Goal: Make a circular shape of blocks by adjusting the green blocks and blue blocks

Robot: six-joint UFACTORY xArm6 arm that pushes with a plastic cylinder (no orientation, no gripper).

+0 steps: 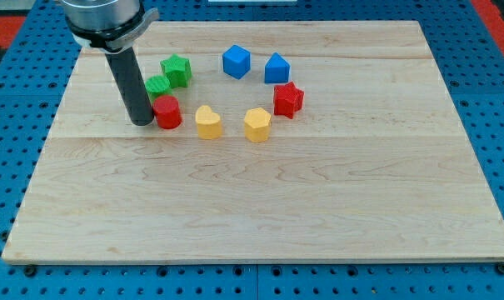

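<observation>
My tip (pixel 141 122) stands on the wooden board (pixel 318 208) at the left of the cluster, just beside the red cylinder (pixel 167 112) on its left, touching or nearly so; there is no hand to open or close, only the bare rod. The green blocks lie up and to the right of the tip: one green block (pixel 158 85), shape unclear and partly hidden by the rod, sits just above the red cylinder; the green star (pixel 177 70) sits beside it, further up and right. The blue cube (pixel 236 61) and a second blue block (pixel 276 67) lie at the top of the ring, well to the right of the tip; the red star (pixel 288 99), the yellow hexagon-like block (pixel 256 124) and the yellow heart (pixel 207 122) complete the right and lower arc. Judgement: the ring is nearly formed; the greens are the nearer work, and appear crowded together, leaving a gap towards the blue cube.
</observation>
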